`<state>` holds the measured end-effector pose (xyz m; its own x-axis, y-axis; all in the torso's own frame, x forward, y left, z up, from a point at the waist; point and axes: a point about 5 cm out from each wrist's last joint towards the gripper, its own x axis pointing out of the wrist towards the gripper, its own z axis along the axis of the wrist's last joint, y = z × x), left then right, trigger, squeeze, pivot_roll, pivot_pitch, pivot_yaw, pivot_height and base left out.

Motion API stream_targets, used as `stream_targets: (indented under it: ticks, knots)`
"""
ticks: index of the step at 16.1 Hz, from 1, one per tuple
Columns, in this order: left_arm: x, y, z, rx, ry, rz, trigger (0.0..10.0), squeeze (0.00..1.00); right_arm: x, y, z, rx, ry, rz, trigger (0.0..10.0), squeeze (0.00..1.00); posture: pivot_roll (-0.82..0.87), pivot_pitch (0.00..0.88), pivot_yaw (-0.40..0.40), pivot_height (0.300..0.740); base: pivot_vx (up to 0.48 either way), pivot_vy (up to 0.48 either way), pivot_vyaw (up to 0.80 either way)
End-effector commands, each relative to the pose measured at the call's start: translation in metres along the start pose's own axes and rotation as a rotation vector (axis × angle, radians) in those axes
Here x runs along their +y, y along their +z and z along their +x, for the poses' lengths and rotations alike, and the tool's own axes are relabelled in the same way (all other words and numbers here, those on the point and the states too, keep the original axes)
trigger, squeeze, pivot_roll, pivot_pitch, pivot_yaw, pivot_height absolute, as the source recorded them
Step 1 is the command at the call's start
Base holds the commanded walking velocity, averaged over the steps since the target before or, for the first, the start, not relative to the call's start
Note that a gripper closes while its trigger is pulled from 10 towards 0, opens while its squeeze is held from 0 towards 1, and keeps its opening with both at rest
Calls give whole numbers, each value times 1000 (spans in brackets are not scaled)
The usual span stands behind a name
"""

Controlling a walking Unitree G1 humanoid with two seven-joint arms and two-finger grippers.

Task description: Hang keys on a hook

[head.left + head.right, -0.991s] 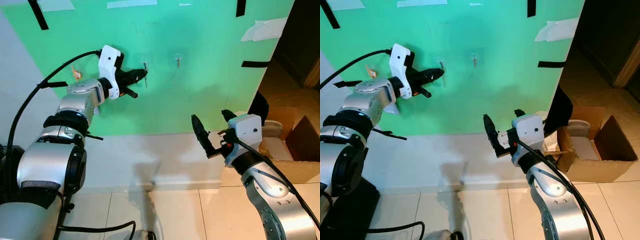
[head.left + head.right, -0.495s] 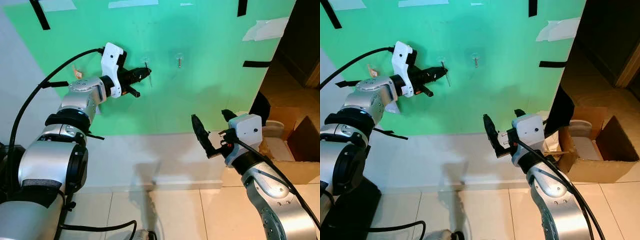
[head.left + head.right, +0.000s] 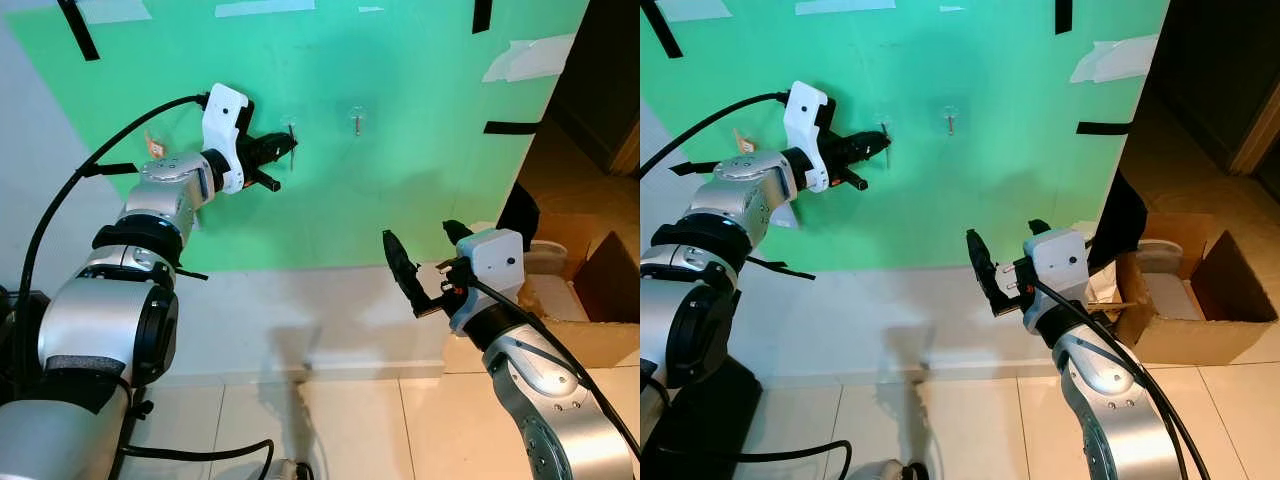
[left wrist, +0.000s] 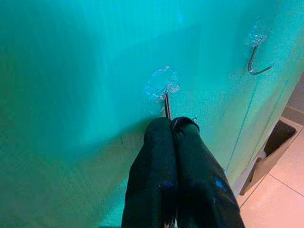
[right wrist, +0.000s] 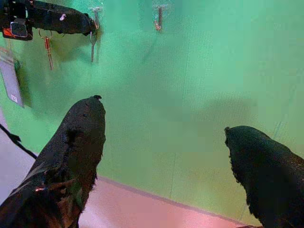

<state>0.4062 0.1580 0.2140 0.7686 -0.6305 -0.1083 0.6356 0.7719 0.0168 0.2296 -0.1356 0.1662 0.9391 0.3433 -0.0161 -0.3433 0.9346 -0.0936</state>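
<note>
- Left eye view: the left hand (image 3: 285,150), upper left of centre, is raised to the green wall (image 3: 400,150) with its fingertips at the clear hook (image 3: 290,124). A thin dark key (image 3: 292,143) hangs just below that hook at the fingertips. A 2nd hook (image 3: 356,117), a little to the right, is bare. The right hand (image 3: 428,262), in the lower right, hangs well away from the wall with nothing in it.
- Right eye view: the same scene. A cardboard box (image 3: 1200,300) sits on the floor at the right edge beside a dark doorway (image 3: 1230,80), well clear of the working arm. The wall around both hooks is bare, apart from a small orange tag (image 3: 740,142) at the far left behind the arm.
- Left wrist view: the 2 black fingers (image 4: 159,156) are pressed together just under the hook's clear base, with the hook's metal shank running down from it to their tips. I judge that the key is at the hook and that letting go and drawing straight back remain; whether it is fully seated I cannot tell.
- Right wrist view: the right hand's fingers (image 5: 78,137) are spread wide, facing the wall. In the upper left of the frame the key hangs from the left hand's tips at the hook.
</note>
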Motion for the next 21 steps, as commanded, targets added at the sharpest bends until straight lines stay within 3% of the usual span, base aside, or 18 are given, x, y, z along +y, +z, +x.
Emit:
stream_targets:
  ticks: [1,9,15,21]
  knots:
    - [3,2,-1,8,28,6,10000,0,3,3,-1,-11,8,18,10000,0,-168,0,166,740,0,0,0]
    - [1,-15,-4,76,-4,31,10000,0,3,2,-2,-6,3,25,10000,0,-165,0,171,740,0,0,0]
    - [-4,3,-3,-47,-116,-16,10000,0,2,3,-1,-12,1,26,10000,0,-160,0,169,740,0,0,0]
    - [-1,13,-2,-84,-79,-39,10000,0,2,3,-1,-12,-4,28,10000,0,-165,0,174,740,0,0,0]
